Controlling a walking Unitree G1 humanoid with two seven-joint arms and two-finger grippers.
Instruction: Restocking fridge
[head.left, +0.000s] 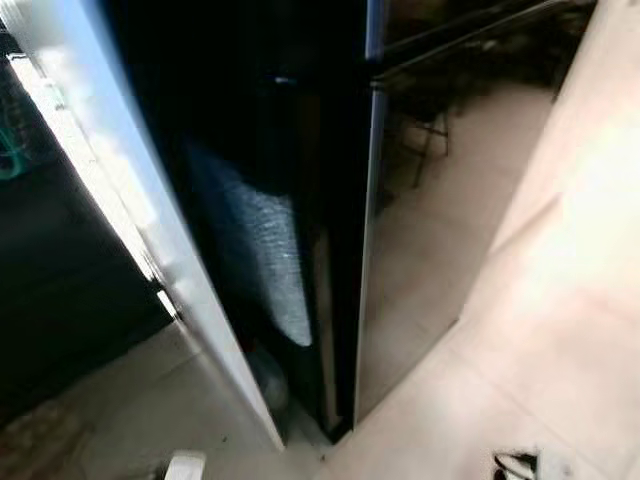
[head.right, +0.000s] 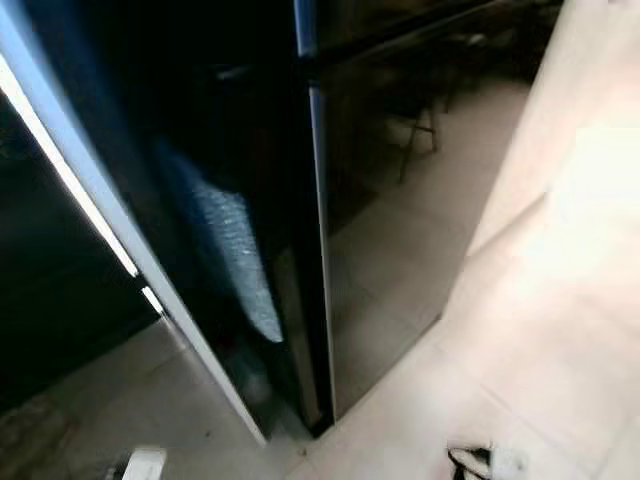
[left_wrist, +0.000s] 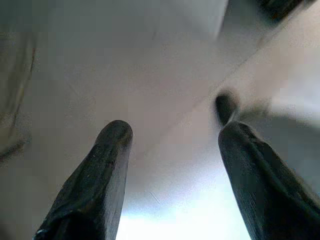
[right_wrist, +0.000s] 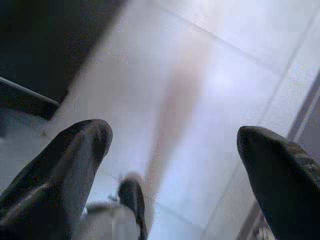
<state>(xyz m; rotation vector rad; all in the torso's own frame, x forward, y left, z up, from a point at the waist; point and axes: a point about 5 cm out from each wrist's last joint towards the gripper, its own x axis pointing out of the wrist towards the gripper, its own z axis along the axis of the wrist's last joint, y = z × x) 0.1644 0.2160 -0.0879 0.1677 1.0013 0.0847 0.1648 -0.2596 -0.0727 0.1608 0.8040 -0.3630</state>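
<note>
Facing the dark fridge, both grippers empty

Looking down from the head, the black fridge (head.left: 300, 200) stands straight ahead on a pale tiled floor (head.left: 560, 330), its glossy front mirroring the floor and some chair legs. A white panel edge (head.left: 120, 190) runs diagonally along its left side; whether this is an open door is unclear. The left gripper (left_wrist: 170, 145) hangs with fingers spread, grasping nothing, over a pale blurred surface. The right gripper (right_wrist: 172, 145) is likewise spread and empty above the tiles.
</note>
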